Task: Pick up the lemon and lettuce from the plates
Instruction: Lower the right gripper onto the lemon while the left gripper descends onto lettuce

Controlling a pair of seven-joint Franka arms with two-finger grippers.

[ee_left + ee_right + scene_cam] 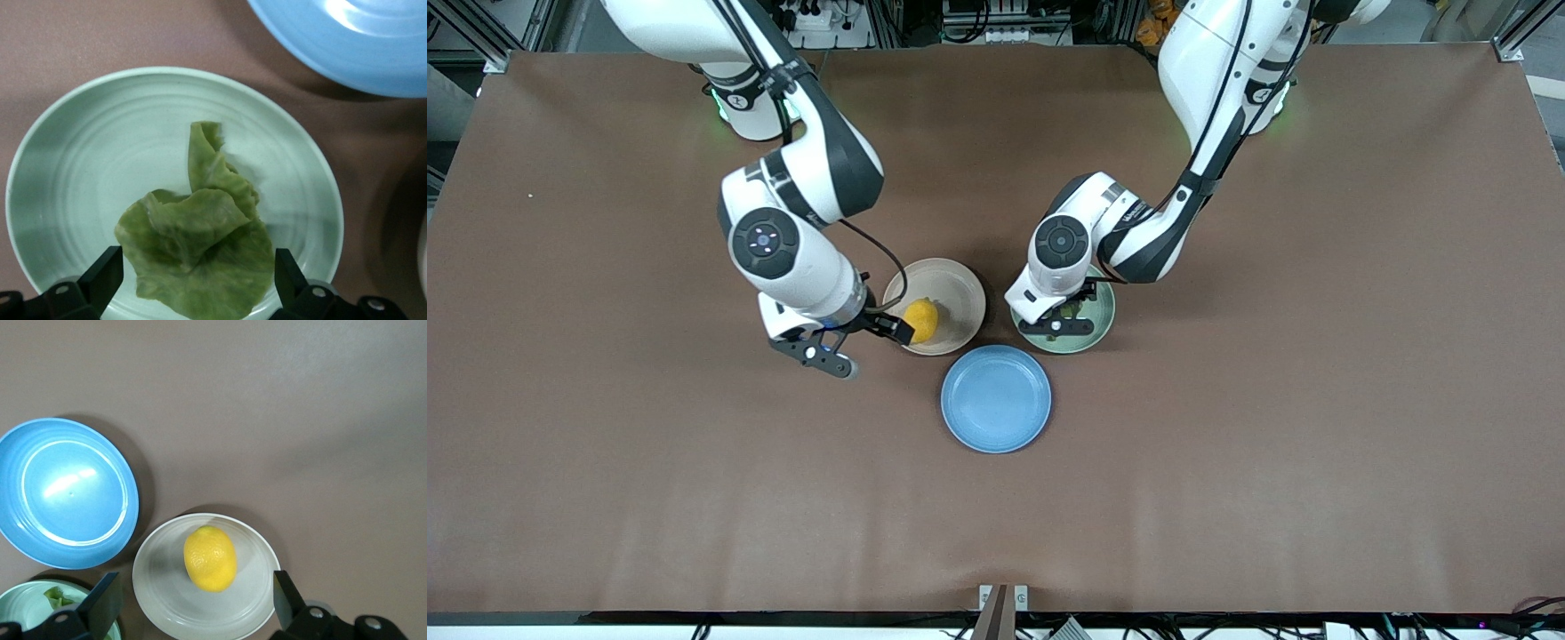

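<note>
**Both grippers spread wide over their plates, lemon and lettuce not yet lifted**

Three dishes sit close together at the middle of the table [605,498]. The beige plate [951,289] holds the lemon [921,320], which lies on the side of the dish toward the right arm's end of the table. The mint green plate [1103,311] holds the lettuce [1069,308], and the blue plate [996,398], nearest the front camera, holds nothing.

The right gripper [854,347] hangs over the edge of the beige plate beside the lemon, fingers spread apart and closed on nothing. The left gripper [1056,327] is low over the mint green plate, its fingers also apart, one on each side of the leaf.

From the front, the left arm's hand covers most of the lettuce, leaving only a scrap of green. The left wrist view shows it in full: a pale green crumpled leaf [200,247] resting on the mint green plate [80,167], between the two dark fingertips [103,277]. The right wrist view shows the lemon [210,558] whole at the middle of its plate [160,587], clear of both fingertips [287,597], with the blue plate [67,493] and a sliver of the mint green plate [20,603] alongside.
</note>
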